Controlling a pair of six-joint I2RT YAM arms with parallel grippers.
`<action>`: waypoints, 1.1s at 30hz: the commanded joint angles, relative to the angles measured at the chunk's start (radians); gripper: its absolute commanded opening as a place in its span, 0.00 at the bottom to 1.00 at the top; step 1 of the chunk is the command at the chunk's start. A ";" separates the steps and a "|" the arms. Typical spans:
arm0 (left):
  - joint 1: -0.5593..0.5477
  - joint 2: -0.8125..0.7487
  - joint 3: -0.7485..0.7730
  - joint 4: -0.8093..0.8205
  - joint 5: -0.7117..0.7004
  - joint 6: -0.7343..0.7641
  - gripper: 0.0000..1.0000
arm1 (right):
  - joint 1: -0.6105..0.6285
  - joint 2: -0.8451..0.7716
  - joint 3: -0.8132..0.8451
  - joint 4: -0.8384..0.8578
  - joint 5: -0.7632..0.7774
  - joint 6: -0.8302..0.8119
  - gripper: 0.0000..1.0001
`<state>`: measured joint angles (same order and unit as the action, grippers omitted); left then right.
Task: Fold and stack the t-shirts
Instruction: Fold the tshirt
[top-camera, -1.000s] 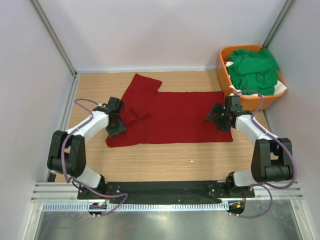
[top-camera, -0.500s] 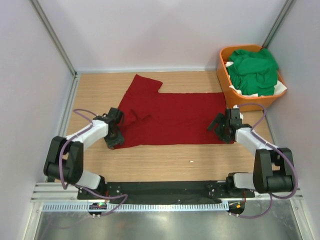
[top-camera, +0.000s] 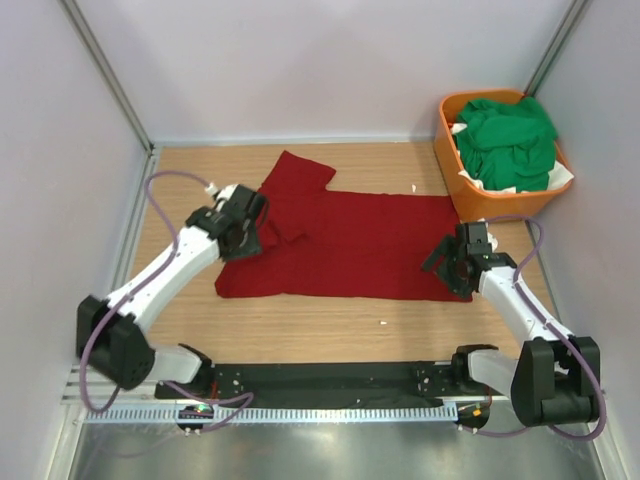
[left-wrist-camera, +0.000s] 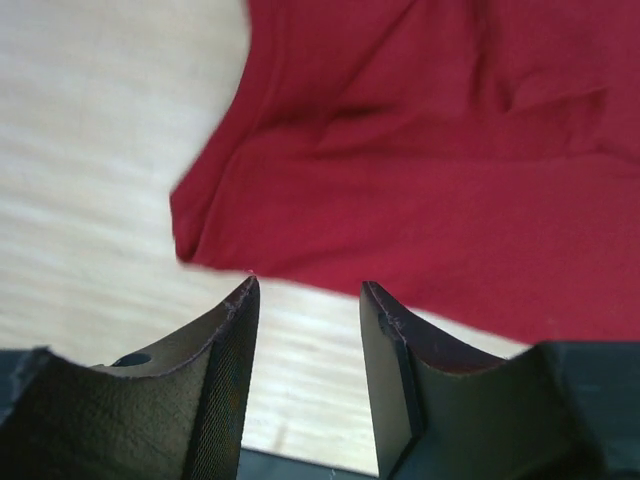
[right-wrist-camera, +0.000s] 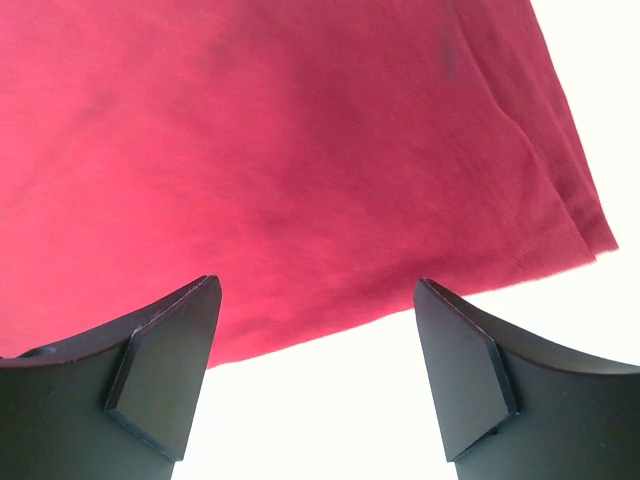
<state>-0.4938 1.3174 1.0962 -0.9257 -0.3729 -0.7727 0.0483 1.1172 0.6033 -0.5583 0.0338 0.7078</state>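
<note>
The left gripper (left-wrist-camera: 307, 285) hangs over the left end of the red shirt (top-camera: 350, 245). Its two fingers are partly apart and hold nothing. The red shirt lies spread on the wood table (top-camera: 330, 330), with one sleeve sticking out at the far left. The right gripper (right-wrist-camera: 317, 282) hangs over the shirt's near right corner. Its fingers are wide apart and hold nothing. At the far right, the green shirts (top-camera: 505, 140) sit piled in the orange basket (top-camera: 446, 150), just beside the red shirt.
</note>
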 joint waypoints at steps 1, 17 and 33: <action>-0.046 0.204 0.144 0.005 -0.135 0.166 0.45 | 0.012 -0.017 0.090 -0.026 0.006 -0.044 0.84; -0.051 0.614 0.395 0.071 -0.104 0.345 0.44 | 0.012 0.069 0.066 0.031 -0.014 -0.100 0.84; -0.084 0.755 0.479 0.062 -0.138 0.362 0.44 | 0.010 0.115 0.065 0.063 -0.021 -0.137 0.84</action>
<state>-0.5766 2.0739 1.5337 -0.8726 -0.4839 -0.4171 0.0551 1.2312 0.6701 -0.5220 0.0212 0.5911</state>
